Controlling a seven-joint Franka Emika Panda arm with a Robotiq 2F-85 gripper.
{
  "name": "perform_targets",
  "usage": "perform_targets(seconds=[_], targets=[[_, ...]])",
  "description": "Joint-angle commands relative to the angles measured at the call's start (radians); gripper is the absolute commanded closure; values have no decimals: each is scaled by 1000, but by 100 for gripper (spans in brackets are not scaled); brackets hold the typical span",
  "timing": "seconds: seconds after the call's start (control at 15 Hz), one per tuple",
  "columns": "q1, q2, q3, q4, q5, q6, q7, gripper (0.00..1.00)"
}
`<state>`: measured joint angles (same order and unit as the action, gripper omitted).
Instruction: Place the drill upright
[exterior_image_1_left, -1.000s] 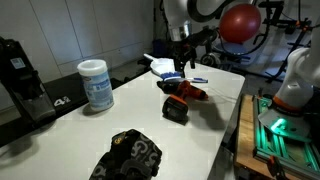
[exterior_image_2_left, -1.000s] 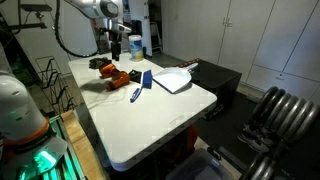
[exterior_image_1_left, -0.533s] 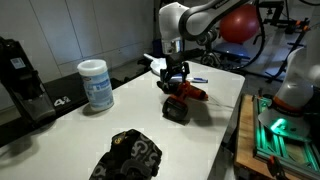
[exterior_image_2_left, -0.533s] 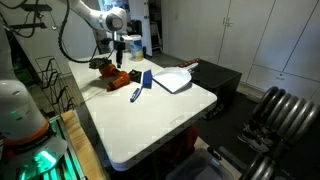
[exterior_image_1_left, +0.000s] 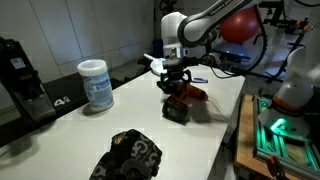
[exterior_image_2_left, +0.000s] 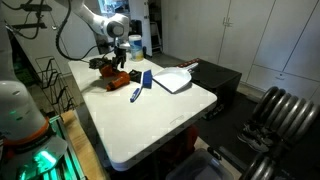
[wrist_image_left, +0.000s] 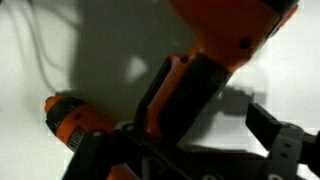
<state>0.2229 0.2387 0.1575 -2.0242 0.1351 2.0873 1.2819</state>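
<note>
The orange and black drill lies on its side on the white table; it also shows in an exterior view. My gripper hangs directly over it, fingers pointing down at the drill body, and is also seen in an exterior view. In the wrist view the drill's handle crosses the middle of the frame and runs between my open fingers. A strip of bare table shows between the handle and the right finger. The orange chuck end sits at the left.
A white wipes canister and a black box stand at the table's back. A black crumpled object lies near the front. A white dustpan and a blue-handled tool lie beside the drill.
My arm has come down from above the table to just over the drill. The drill has not moved.
</note>
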Motion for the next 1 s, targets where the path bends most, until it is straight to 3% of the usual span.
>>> perform_targets(seconds=[0.0,0.67,0.73,0.93], targets=[[10,-39,-19,-65,11,7,135,0],[9,4,-33,-112,-102,47,155,0],[10,6,-34,-111,-116,55,158,17],[14,15,-37,-102,-156,65,164,42]])
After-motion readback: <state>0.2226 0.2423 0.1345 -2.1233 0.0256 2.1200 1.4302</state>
